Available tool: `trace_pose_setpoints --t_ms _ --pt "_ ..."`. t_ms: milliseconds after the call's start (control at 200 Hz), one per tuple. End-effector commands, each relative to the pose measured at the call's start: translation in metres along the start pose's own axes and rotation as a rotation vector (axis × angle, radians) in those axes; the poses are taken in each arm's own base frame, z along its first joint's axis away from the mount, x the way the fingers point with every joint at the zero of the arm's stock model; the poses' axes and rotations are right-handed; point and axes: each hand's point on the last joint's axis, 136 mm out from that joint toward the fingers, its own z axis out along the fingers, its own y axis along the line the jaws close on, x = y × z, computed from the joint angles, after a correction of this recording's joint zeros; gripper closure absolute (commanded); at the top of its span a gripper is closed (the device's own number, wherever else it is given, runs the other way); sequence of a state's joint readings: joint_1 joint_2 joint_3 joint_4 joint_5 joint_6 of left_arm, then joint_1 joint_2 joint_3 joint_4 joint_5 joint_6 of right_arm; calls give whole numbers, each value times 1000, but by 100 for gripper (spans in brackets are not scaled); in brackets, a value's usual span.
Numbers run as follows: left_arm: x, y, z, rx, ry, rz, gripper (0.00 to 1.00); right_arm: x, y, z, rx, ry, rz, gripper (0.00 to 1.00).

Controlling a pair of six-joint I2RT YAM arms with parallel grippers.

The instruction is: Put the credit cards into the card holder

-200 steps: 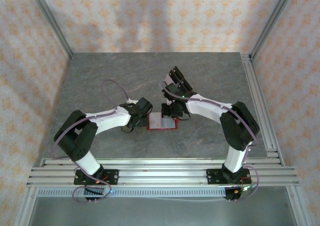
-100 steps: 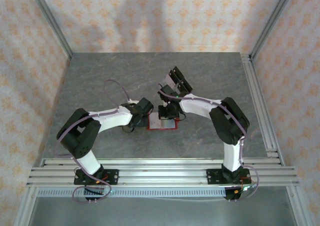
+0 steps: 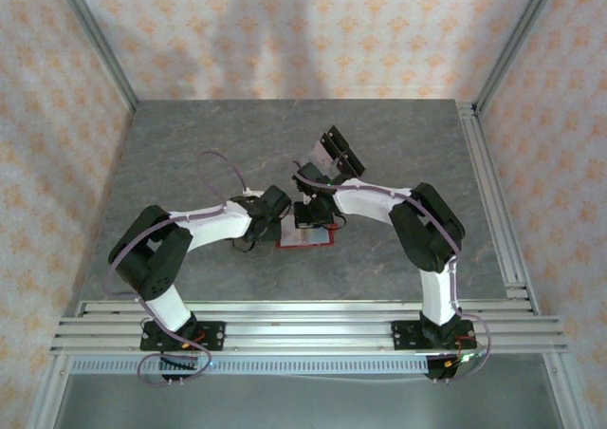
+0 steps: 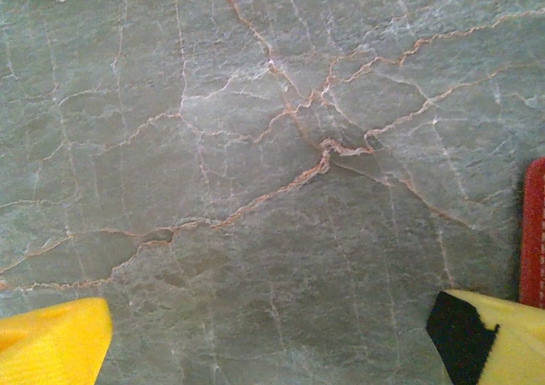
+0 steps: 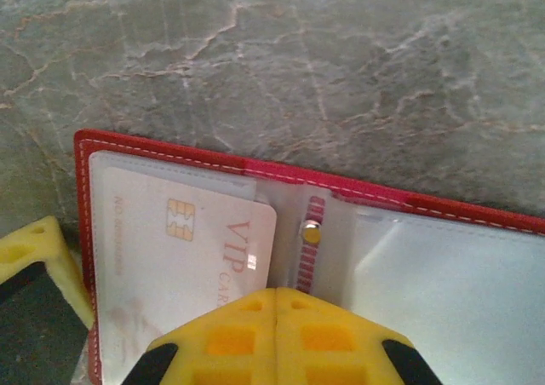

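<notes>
Holder (image 5: 213, 159) lies open on worktop (image 4: 255, 146), one card (image 5: 183, 240) in a sleeve. Right claw (image 5: 277, 304) closed tight, empty, above it. Left claw (image 4: 268, 342) spread wide, empty.

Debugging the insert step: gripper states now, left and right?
Left gripper: open, empty.
Right gripper: shut, over the credit card in the card holder.

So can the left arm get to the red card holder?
Probably yes. The open left gripper sits right beside the edge of the card holder, with just table between. The shut right gripper hangs over its middle, so only that edge looks free.
</notes>
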State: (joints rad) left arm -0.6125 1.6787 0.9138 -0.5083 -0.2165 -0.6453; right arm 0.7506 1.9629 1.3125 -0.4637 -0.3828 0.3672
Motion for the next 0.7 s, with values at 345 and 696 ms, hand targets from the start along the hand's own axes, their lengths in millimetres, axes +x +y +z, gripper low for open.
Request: trace_pose_setpoints --t_ms 345,696 --pt "1 -1 9 -5 4 16 0 -6 32 0 -91 -4 13 100" --pt "-11 8 -23 27 -46 -12 0 -17 10 -46 -29 -96 6 87"
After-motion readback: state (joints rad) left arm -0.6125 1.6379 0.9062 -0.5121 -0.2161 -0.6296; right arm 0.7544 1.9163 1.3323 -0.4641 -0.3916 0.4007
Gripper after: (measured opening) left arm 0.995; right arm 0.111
